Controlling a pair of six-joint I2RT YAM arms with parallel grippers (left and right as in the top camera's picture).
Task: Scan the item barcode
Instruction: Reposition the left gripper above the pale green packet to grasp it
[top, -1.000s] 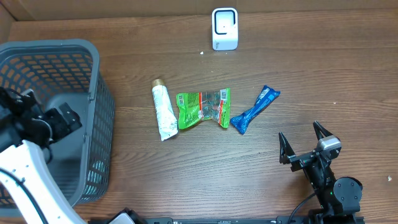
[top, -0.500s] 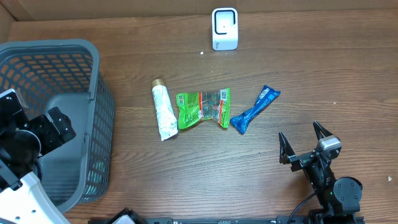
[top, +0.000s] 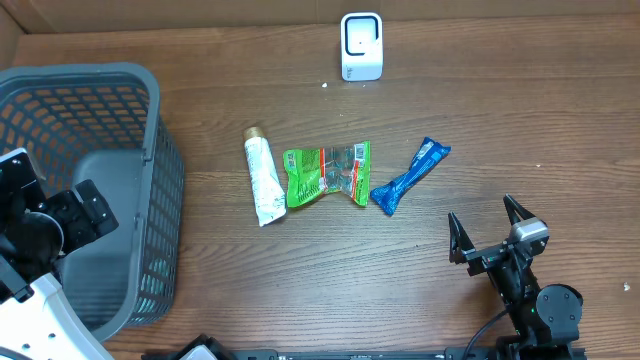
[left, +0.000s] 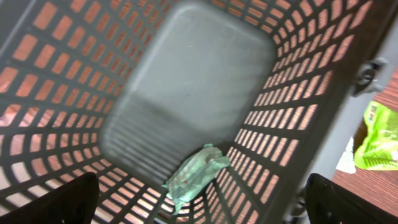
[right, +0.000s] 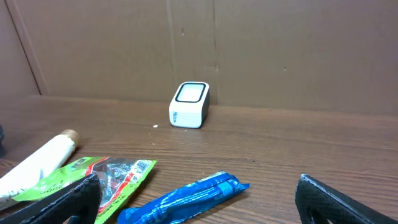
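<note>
My left gripper (left: 202, 208) hangs over the basket (top: 160, 150), jaws wide apart and empty. Below it a pale green packet (left: 196, 174) lies on the basket floor against a wall. My right gripper (top: 487, 228) sits low at the table's near right, jaws also spread, holding nothing. Ahead of it lie a blue bar (top: 410, 176), a green pouch (top: 327, 172) and a tube (top: 262, 180) in a row, the pouch against the tube. The white scanner (top: 361, 45) stands well beyond them.

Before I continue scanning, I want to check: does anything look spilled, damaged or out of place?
Nothing stands out. The tube, green packet and blue packet lie in a row, the scanner upright, nothing spilled.
</note>
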